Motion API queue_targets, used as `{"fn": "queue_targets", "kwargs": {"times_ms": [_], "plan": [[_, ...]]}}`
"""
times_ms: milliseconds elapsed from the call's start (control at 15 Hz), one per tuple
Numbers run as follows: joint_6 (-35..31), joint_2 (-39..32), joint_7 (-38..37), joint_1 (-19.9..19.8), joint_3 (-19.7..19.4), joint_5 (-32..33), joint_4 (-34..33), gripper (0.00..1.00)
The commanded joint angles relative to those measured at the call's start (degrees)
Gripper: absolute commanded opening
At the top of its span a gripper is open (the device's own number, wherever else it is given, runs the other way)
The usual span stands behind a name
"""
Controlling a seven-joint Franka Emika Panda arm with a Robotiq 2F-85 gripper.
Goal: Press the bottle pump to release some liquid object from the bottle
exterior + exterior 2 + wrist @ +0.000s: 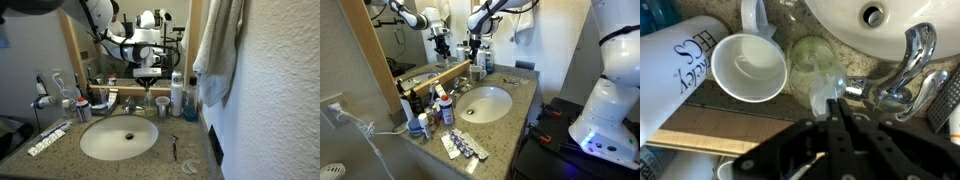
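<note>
**Gripper closed, sitting right on top of the pump**

From where I stand, the bottle is upright at the back of the table, between the cup and the faucet, just behind the sink. Its long axis is vertical, so the pump stroke is straight down. The bottle pump tops it, and its pale head shows in the wrist view right at the gripper's tips.

The gripper hangs directly over it. In both exterior views the arm comes down from above, w/ the gripper pointing down at the back edge near the mirror, and the same gripper is lined up over the faucet area. So the pump lies below the tips, not off to a side.

The jaws look clenched together w/ nothing between them, a blunt tip for pushing rather than grasping. The tips seem to touch the pump head, or are v. near it. I can't tell which for sure, as the head is small and partly hidden by the fingers.

My guess is that the next move is a short straight push down. If the tips sit off-centre on that narrow head they could slide off twd the faucet or tip the slim bottle. The cup is just beside it, so a wobble might knock that too.
</note>
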State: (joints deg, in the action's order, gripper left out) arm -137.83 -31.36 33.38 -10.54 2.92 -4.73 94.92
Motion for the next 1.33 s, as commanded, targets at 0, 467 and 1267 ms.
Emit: {"fn": "queue_targets", "kwargs": {"times_ms": [0,467,1267], "plan": [[-2.11,-2.69,-0.38,-0.07,0.16,0.90,2.57,0.07],[-2.90,-2.72,-0.28,-0.13,0.22,0.90,3.76,0.07],[-4.03,-2.67,-0.12,-0.31,0.41,0.70,5.48,0.07]]}}
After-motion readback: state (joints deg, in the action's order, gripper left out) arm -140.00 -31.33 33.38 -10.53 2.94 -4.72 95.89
